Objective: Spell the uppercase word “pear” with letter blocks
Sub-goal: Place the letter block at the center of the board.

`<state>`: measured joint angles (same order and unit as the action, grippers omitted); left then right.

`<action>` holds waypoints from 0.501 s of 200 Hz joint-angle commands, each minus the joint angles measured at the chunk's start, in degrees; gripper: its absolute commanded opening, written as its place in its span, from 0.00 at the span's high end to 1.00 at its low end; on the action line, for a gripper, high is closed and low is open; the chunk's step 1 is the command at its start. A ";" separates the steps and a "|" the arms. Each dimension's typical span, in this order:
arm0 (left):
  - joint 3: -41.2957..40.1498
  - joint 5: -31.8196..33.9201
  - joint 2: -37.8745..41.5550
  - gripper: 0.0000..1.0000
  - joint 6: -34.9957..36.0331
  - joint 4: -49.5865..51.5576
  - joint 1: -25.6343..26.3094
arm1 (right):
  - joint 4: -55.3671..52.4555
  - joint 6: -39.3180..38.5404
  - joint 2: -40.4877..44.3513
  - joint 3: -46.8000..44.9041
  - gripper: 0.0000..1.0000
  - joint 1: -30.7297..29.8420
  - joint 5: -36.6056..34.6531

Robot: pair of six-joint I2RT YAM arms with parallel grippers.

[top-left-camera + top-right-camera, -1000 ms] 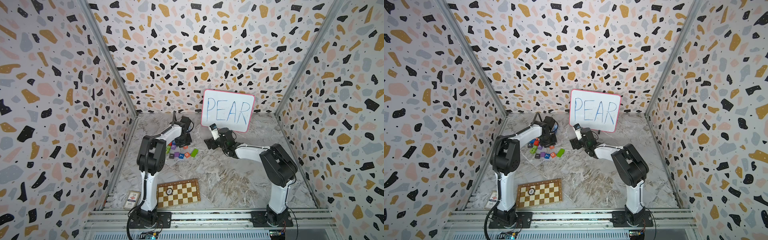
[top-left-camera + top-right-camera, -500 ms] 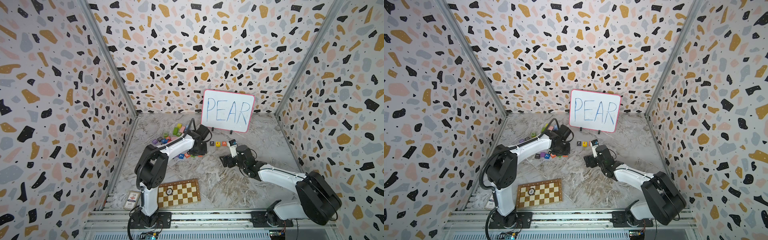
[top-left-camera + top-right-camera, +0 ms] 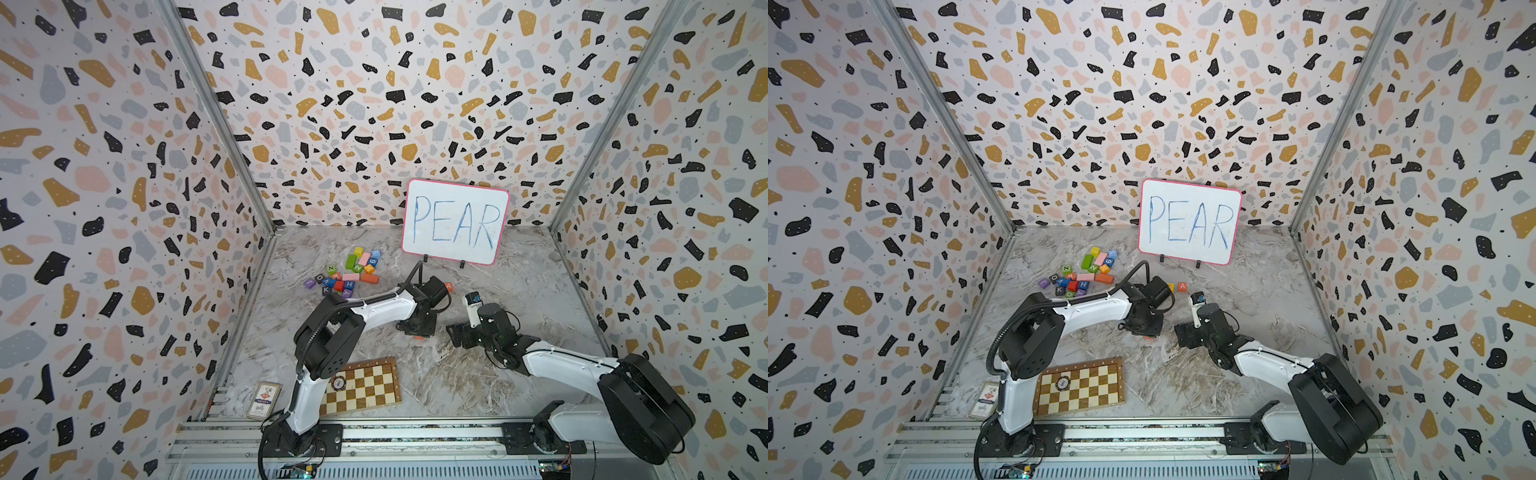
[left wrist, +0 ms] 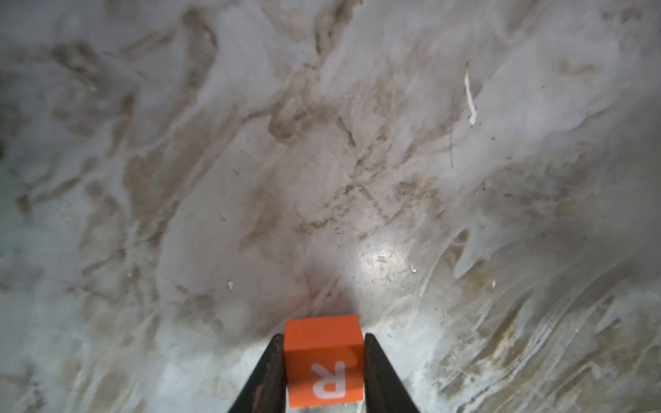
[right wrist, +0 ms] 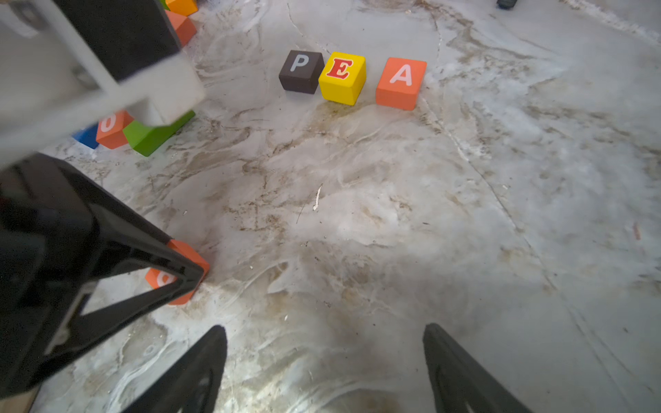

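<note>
My left gripper (image 4: 323, 338) is shut on the orange R block (image 4: 323, 361), low over the marble table's middle (image 3: 419, 338); whether the block touches the table I cannot tell. The right wrist view shows the black P (image 5: 302, 69), yellow E (image 5: 341, 77) and orange-red A (image 5: 400, 82) blocks in a row on the table in front of the whiteboard. P and E touch, and A sits a small gap away. In a top view the E (image 3: 1170, 286) and A (image 3: 1182, 286) show behind the left arm. My right gripper (image 5: 323, 332) is open and empty, just right of the left gripper (image 5: 193, 277).
A pile of other coloured blocks and bars (image 3: 353, 274) lies at the back left. A whiteboard reading PEAR (image 3: 455, 222) stands at the back. At the front lie a chessboard (image 3: 361, 388) with a chip on it and a card deck (image 3: 264, 400).
My left gripper has come away from the block pile toward the front and right, and holds the R block. My right arm has drawn back from the whiteboard toward the front.
</note>
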<state>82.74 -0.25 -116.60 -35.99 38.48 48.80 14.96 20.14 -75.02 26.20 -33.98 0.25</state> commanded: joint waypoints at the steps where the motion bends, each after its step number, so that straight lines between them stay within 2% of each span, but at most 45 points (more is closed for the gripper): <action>1: -0.50 1.04 -1.15 0.66 1.92 1.06 1.31 | 1.77 0.35 -0.88 -0.18 0.13 0.20 -0.25; 69: -2.87 3.68 -0.42 0.51 2.84 2.26 2.38 | 3.04 0.51 -2.45 0.08 0.13 0.75 1.10; 100: -3.79 7.08 0.92 0.50 3.19 3.27 2.38 | 3.22 0.15 -2.96 0.26 0.13 0.92 1.23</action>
<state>81.19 3.42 -116.18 -33.56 37.80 51.16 17.61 20.38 -77.76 26.20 -33.36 0.91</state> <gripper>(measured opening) 0.496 0.872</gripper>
